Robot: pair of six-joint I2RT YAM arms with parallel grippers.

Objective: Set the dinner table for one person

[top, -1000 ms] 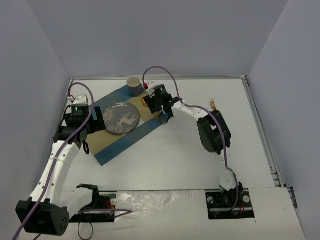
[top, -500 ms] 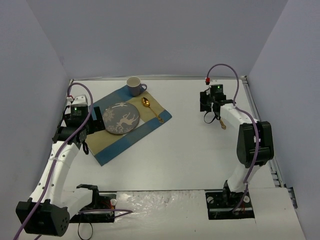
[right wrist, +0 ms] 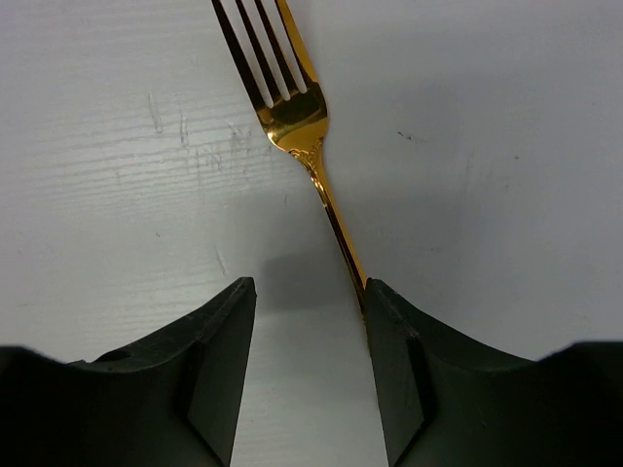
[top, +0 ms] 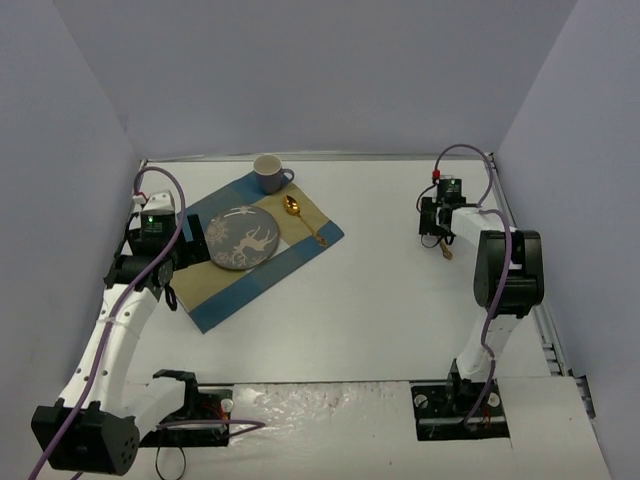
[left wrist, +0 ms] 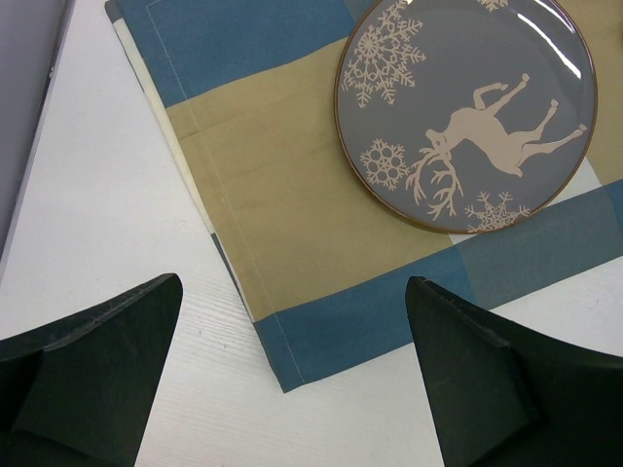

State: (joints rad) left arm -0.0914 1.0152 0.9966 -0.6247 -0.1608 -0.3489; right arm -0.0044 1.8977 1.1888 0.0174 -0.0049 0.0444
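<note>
Top external view: the dinner table is seen as the white floor of the enclosure, under everything. A striped placemat is laid askew on its left half. A grey reindeer plate is set on the placemat, a gold spoon is laid just beside the plate, and a cup is stood at the far corner.

Left wrist view: the left gripper is held above a placemat corner, jaws spread wide, nothing gripped.

Right wrist view: the right gripper is held close over a gold fork lying on the table. Its jaws are part-way apart, and the handle is seen running to one finger's inner edge, unclamped.
</note>
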